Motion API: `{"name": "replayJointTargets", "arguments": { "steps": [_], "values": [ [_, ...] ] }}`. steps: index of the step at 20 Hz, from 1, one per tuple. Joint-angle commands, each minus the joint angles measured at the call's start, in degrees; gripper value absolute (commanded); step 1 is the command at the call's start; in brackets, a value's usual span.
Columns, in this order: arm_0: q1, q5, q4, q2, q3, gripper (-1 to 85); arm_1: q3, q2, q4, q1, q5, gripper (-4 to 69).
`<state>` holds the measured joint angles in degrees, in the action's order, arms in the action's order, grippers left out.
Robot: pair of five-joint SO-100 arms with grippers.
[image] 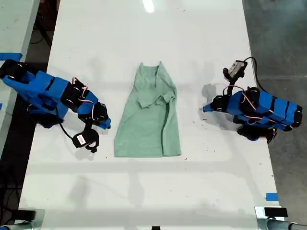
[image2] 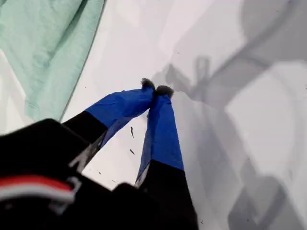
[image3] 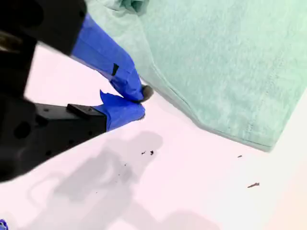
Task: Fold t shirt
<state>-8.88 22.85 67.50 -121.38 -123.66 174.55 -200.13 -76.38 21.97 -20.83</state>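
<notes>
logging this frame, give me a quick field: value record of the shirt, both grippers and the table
t shirt: pale mint green, lying on the table between the two arms, sides folded inward, wrinkled
table: white, a few dark specks
my first gripper: shut, empty, over bare table beside the shirt's edge
my second gripper: shut, empty, close to the shirt's edge near a corner
contact with shirt: none visible
blue tape: on the table near the exterior view's lower right

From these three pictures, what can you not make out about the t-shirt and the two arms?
- T-shirt: in the exterior view folded layers hide the sleeves and collar; both wrist views cut it off at the frame edge.
- Which arm is first or second: neither wrist view settles it.
- My first gripper and my second gripper: tips look shut on nothing, beside the shirt; in the exterior view they are too small to judge.
</notes>
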Motion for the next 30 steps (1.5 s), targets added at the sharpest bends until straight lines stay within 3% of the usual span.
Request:
{"name": "replayJointTargets", "arguments": {
  "steps": [1, 5, 10, 21, 24, 26, 30],
  "values": [
    [-0.7, 0.0, -5.0, 3.9, 3.4, 8.7, 3.2, -0.8, -0.2, 0.4, 0.1, 1.1],
    [-1.8, -1.1, -11.1, 14.4, 7.2, 12.5, 3.2, -0.8, -0.2, 0.4, 0.1, 1.1],
    [-1.4, -2.3, -9.8, 27.9, 15.1, 13.5, 3.2, -0.8, -0.2, 0.4, 0.1, 1.1],
    [-1.0, -0.8, -4.9, 27.2, 15.2, 11.7, 3.2, -0.8, -0.2, 0.4, 0.0, 1.1],
    [-0.6, -2.1, -7.9, 31.0, 15.4, 8.4, 3.2, -0.8, -0.2, 0.4, 0.0, 1.1],
    [-0.2, -2.5, -8.2, 31.8, 15.4, -0.2, 3.2, -0.8, -0.2, 0.4, 0.0, 1.1],
    [0.4, -3.7, -5.3, 30.3, 16.6, -0.2, 3.2, -0.8, -0.2, 0.4, 0.0, 1.1]
  ]
}}
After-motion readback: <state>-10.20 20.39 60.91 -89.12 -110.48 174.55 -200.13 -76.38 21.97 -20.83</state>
